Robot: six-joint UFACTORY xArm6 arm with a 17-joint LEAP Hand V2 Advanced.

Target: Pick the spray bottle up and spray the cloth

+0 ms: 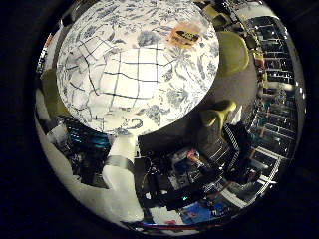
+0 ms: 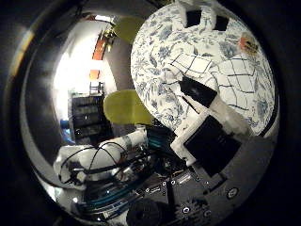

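A round bench (image 1: pixel 164 94), covered in a blue floral print, is seen below the palm. A white cloth (image 1: pixel 134 72) with a dark grid is laid flat near its middle. An orange label (image 1: pixel 183 36) is stuck near the bench rim, apart from the cloth. The hand (image 2: pixel 211 125) is seen over the cloth with fingers extended, released, grasping nothing. The spray bottle cannot be made out.

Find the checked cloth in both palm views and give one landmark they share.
Little finger side view: the checked cloth lies spread in the middle of the round floral table.
Thumb side view: the cloth lies on the same table, partly behind the hand.
Shared landmark: the orange sticker near the table's edge.
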